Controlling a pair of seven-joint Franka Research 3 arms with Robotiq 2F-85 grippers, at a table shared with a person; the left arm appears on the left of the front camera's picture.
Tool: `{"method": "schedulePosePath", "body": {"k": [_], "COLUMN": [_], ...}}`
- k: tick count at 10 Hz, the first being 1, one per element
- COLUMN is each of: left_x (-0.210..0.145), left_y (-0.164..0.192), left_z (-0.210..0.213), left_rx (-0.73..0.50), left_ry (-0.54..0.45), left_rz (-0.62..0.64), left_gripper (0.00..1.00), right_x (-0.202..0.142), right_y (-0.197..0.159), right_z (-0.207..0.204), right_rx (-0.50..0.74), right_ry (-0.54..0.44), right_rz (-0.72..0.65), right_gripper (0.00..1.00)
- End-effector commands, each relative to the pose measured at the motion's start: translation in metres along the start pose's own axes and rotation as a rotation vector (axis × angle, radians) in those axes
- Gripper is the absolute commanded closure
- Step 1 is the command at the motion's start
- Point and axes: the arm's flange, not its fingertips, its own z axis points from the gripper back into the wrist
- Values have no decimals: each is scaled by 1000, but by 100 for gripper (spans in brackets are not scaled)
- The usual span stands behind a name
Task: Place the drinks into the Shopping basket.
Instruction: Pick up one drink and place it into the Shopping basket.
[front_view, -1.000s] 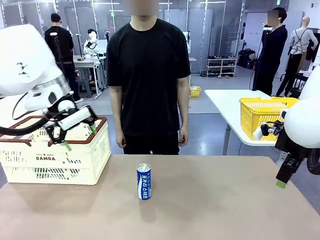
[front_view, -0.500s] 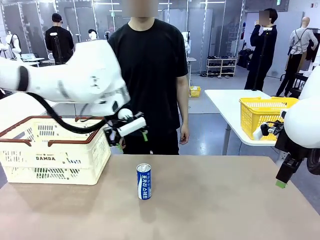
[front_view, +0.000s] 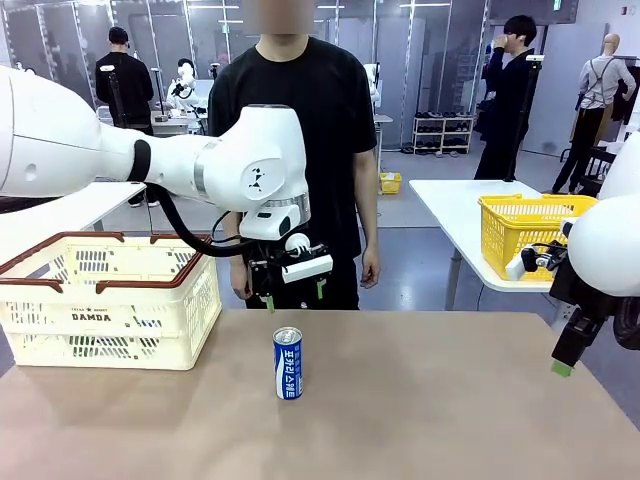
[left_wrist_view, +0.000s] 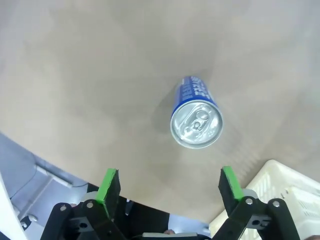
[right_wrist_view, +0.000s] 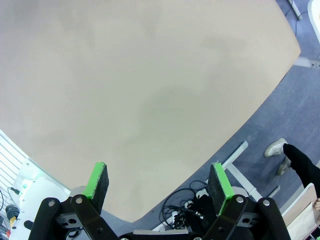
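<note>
Swinging in from the frame's left, the left pincer (front_view: 294, 289) had travelled from above the Shopping basket (front_view: 110, 303) to hang over the blue can (front_view: 288, 363), jaws spread and empty. That can stood upright at lower centre of the plain tan table (front_view: 420, 400), long axis vertical, silver top up. At right, the right pincer (right_wrist_view: 157, 186) had stayed put, jaws spread over bare table. Beyond, a person in black (front_view: 297, 150) stood on grey floor; a yellow basket (front_view: 530, 232) sat on a white side table.
</note>
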Motion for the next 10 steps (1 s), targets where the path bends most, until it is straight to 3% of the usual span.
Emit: {"method": "schedulePosePath", "body": {"k": [1,6,10], "left_x": [11,27,19], "left_y": [-5,-21,-7], "left_z": [6,-3,3], "left_rx": [-55,-83,-73], "left_ry": [5,-24,-24], "left_rz": [-10,-5,-16], "left_gripper": [0,0,0], "right_x": [1,1,1], "right_y": [2,2,2], "right_z": [0,0,0], "right_rx": [-2,-2,-2], "right_ry": [0,0,0], "right_rz": [-14,-14,-14], "right_gripper": [0,0,0]}}
